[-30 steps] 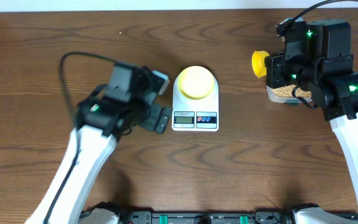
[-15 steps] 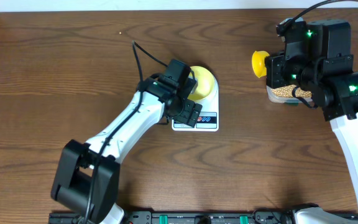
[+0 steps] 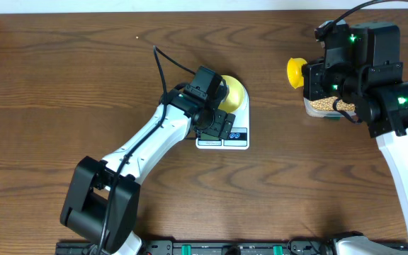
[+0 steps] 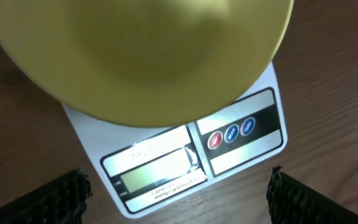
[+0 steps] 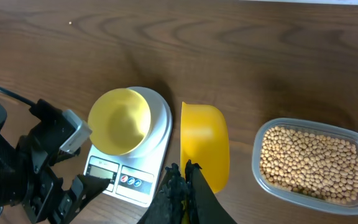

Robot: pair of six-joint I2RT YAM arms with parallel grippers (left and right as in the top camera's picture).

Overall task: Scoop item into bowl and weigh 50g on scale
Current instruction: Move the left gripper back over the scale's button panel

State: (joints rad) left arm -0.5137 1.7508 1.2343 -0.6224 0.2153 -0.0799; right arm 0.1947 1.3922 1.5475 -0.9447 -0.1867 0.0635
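Swinging in from the left side of the table point(image 3: 48, 71), the left arm now reaches over the weighing spot, where a second ago it hung well clear; nearest in its wrist view, the left gripper point(image 4: 185, 199) hangs released, jaws spread wide and holding nothing, above the display edge of the scale point(image 4: 238, 163), whose readout is too blurred to read; just beyond the display and buttons sits the bowl point(image 4: 142, 50), on the scale's platform and with no beans in it; it looks light, stiff and smooth, so it would probably slide at a nudge and is best taken by its rim; farther off to the right, the right gripper point(image 5: 184, 186) is clenched on the handle of the scoop point(image 5: 205, 143), which is held empty above the wood between scale and tub point(image 5: 256, 157); the beans point(image 5: 309, 158) all lie in that tub; small, hard and round, they will likely roll and scatter, so only the scoop, kept level, can carry them.
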